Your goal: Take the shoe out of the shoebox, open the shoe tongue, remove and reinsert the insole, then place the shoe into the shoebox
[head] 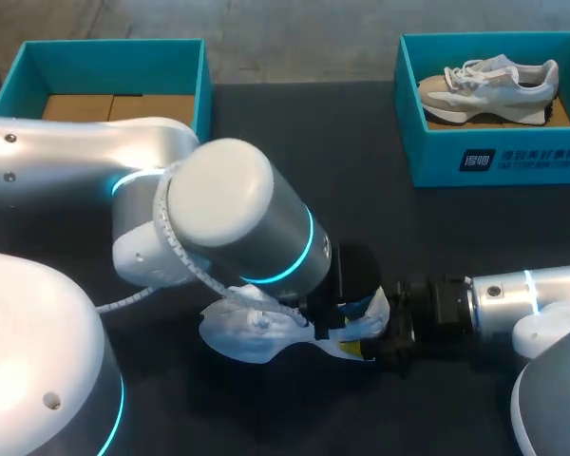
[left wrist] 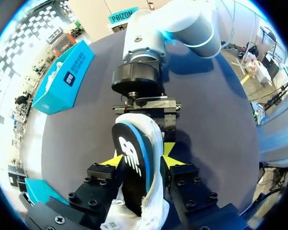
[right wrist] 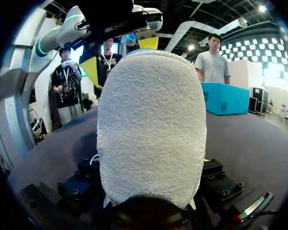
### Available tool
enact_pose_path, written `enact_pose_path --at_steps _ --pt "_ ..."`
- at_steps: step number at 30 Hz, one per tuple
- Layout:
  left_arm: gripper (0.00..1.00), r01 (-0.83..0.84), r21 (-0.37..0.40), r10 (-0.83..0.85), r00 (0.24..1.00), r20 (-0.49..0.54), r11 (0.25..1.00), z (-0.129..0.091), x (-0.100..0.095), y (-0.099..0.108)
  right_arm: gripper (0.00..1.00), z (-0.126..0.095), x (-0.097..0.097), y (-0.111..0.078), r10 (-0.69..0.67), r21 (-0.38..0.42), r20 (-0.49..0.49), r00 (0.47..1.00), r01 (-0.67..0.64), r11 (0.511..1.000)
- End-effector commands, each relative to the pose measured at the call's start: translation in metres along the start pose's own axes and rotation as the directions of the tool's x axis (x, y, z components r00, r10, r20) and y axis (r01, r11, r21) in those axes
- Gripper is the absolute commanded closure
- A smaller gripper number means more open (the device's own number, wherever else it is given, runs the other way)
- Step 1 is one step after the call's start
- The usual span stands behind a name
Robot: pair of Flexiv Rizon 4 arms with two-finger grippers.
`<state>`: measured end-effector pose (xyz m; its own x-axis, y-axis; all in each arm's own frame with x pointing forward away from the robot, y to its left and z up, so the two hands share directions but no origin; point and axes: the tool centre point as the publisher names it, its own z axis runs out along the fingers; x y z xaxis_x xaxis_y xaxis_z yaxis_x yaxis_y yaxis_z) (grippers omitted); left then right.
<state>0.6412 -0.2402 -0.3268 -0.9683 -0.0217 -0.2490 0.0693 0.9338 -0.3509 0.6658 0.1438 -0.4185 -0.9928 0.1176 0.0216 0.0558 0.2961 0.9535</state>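
Item: insole (left wrist: 134,158). Not yet gripped by the part-open left gripper (left wrist: 142,157) around it, shoe's heel held by the right gripper (head: 388,328). Shoe (head: 252,328) lies at 6 o'clock. Risk: the insole could buckle if squeezed at both edges.

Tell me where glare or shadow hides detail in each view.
Head view: glare whitens the left arm; the shoe beneath it lies partly in shadow. Left wrist view: even light, the insole shows plainly. Right wrist view: the shoe's pale heel blocks most of the table.
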Motion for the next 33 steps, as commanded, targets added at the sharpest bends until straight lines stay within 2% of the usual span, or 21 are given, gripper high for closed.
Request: enact_pose_path --at_steps 1,9,14,22,33 --pt "0.54 0.010 -0.021 -0.009 0.999 0.032 1.000 0.008 0.005 -0.006 1.00 0.000 0.001 0.000 -0.001 0.002 0.002 1.000 0.001 1.000" --pt "0.69 0.054 -0.038 -0.051 0.996 0.072 0.998 0.015 -0.001 -0.007 1.00 0.000 0.001 0.000 -0.001 0.002 0.002 1.000 0.001 1.000" --pt "1.00 0.071 -0.041 -0.067 0.994 0.085 0.997 0.016 -0.006 -0.006 1.00 0.000 0.001 0.000 -0.001 0.002 0.002 1.000 0.001 1.000" --pt "1.00 0.063 -0.023 -0.061 0.995 0.083 0.998 0.011 -0.011 -0.008 1.00 0.000 0.001 0.000 -0.001 0.002 0.002 1.000 0.001 1.000" --pt "1.00 -0.001 0.043 0.001 1.000 -0.002 0.999 0.000 -0.018 -0.021 1.00 0.000 0.001 0.000 -0.001 0.002 0.002 1.000 0.001 1.000"
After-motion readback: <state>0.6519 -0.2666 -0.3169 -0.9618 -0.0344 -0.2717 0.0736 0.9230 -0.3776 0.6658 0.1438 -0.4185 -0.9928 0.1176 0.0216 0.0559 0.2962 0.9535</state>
